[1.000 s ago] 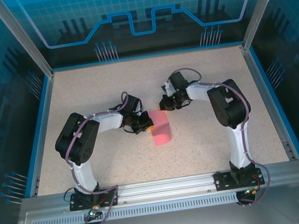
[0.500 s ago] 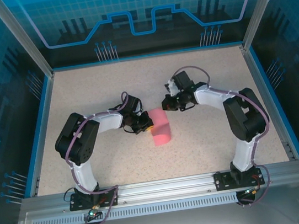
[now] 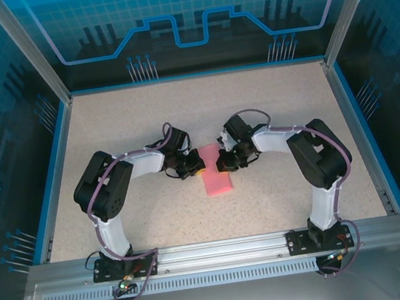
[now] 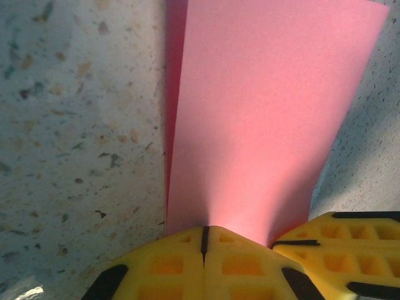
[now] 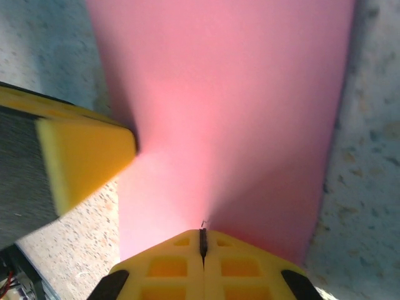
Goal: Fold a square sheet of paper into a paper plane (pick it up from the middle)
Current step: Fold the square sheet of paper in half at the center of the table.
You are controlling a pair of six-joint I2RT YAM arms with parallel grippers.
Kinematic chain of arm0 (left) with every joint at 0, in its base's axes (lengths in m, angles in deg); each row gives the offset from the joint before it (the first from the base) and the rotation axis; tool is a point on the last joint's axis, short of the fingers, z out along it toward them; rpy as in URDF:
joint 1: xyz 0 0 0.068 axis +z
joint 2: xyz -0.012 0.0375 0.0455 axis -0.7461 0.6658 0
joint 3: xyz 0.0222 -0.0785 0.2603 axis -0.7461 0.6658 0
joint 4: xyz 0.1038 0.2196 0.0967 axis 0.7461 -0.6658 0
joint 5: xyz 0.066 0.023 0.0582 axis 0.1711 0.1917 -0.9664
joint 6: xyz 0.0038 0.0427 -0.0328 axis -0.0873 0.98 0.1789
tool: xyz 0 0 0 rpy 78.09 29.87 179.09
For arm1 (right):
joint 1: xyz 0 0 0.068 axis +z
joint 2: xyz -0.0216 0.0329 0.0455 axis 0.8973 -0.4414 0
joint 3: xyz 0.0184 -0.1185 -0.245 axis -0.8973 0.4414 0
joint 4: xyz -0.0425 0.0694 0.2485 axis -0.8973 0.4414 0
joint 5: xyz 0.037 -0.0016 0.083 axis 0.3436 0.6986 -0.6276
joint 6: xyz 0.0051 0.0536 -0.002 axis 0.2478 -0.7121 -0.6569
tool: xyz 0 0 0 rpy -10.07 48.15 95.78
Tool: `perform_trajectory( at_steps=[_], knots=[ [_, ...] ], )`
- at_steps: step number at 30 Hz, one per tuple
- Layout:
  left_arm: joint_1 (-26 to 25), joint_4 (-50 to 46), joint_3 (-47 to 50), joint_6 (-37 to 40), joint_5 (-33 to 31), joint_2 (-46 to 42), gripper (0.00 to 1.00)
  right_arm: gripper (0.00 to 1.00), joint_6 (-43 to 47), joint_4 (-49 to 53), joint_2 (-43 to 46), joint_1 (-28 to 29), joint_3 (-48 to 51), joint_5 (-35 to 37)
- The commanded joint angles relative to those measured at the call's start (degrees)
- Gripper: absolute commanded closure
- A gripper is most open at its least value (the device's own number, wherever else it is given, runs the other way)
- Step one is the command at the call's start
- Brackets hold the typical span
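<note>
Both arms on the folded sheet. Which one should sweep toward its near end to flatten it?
Right, probably: the right fingers, shut, rest well onto the folded pink sheet with paper either side. The left fingers, also shut, sit at its edge, suited to pinning.

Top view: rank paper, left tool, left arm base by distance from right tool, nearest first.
1. sheet of paper, at the tips of the right tool.
2. left tool, across the paper, leftward.
3. left arm base, near edge, far left.

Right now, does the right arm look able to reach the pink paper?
Likely yes: the right gripper, shut, sits at the edge of the pink paper, and the left gripper beside it leaves the rest uncovered.
</note>
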Motion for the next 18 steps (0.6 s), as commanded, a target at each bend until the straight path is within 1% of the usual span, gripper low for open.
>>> perform_trajectory(
  at_steps=[1, 5, 10, 15, 18],
  knots=[
    [-0.46, -17.31, 4.83, 0.36, -13.90, 7.24, 1.00, 1.00, 1.66, 2.99, -0.87, 0.32, 1.08, 0.35],
    [-0.39, -17.58, 4.83, 0.18, -14.52, 7.22, 1.00, 1.00, 2.75, 4.55, 0.34, -0.16, 3.59, 1.51],
    [-0.44, -17.53, 4.90, 0.09, -14.97, 7.51, 1.00, 1.00, 3.54, 6.00, 3.60, -1.51, 9.37, 2.89],
    [-0.40, -17.02, 5.25, 0.00, -15.06, 7.62, 1.00, 1.00, 3.86, 7.28, 9.00, -3.16, 15.78, 4.06],
    [-0.43, -16.70, 5.01, 0.25, -14.79, 7.91, 1.00, 1.00, 4.32, 7.17, 13.03, -3.29, 15.05, 3.73]
  ],
)
